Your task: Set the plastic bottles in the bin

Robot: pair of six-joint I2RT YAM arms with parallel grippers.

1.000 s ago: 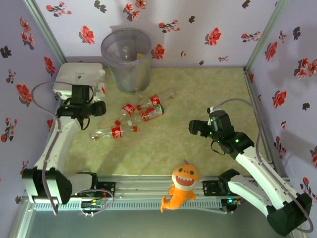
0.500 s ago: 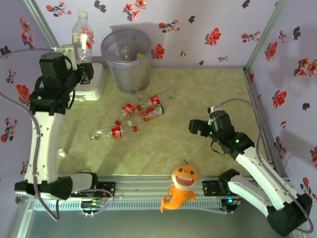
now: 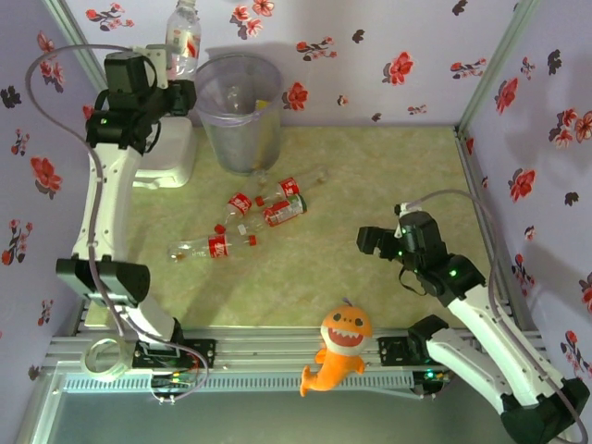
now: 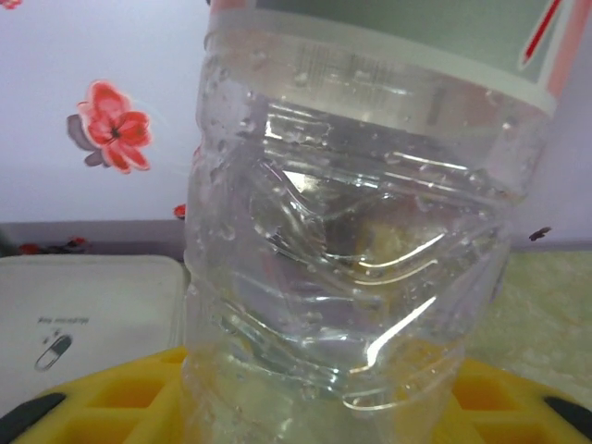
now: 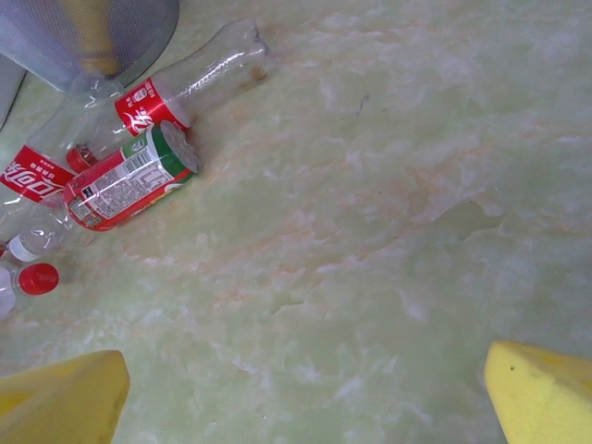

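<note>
One bottle aloft: clear red-labelled plastic bottle [image 3: 184,37], upright, clamped in left hand [image 3: 174,79].
Bin: translucent grey round bin [image 3: 245,143], mouth just right of it.
Right hand [image 3: 368,242]: open, well apart.

My left arm [image 3: 100,185] is raised at the far left, its long link near vertical and the wrist bent toward the right. My left gripper [image 3: 176,91] is clamped on a plastic bottle [image 3: 185,37], held upright off the table, with the yellow finger pads [image 4: 129,398] flanking its base. My right arm [image 3: 481,314] sits low at the near right, reaching left. My right gripper [image 3: 370,240] tilts down toward the table, jaws wide apart.
</note>
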